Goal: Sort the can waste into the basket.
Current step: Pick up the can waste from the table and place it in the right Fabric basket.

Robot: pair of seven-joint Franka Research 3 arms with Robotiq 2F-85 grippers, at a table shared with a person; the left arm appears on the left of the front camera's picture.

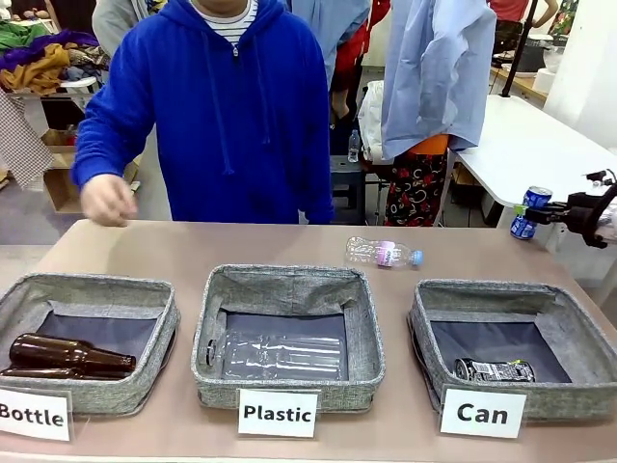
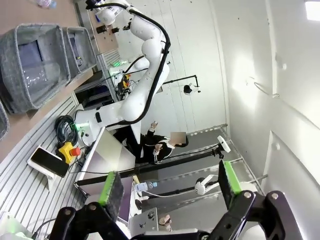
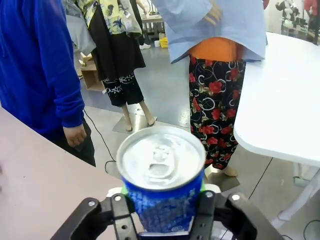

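Observation:
A blue-and-white can (image 1: 529, 212) stands on the table's far right corner, held upright by my right gripper (image 1: 536, 213). In the right wrist view the can (image 3: 161, 180) shows its silver top, with the right gripper (image 3: 161, 209) shut on its blue body. A black can (image 1: 494, 369) lies on its side inside the grey basket (image 1: 576, 333) labelled "Can" at the front right. My left gripper (image 2: 167, 183) is open, pointing away from the table with nothing between its green pads.
The "Plastic" basket (image 1: 366, 328) holds a clear bottle, and the "Bottle" basket (image 1: 162, 333) holds brown glass bottles. A clear plastic bottle (image 1: 383, 253) lies on the table behind the baskets. A person in a blue hoodie (image 1: 217, 106) stands at the far side, one hand (image 1: 108, 201) near the table's left corner.

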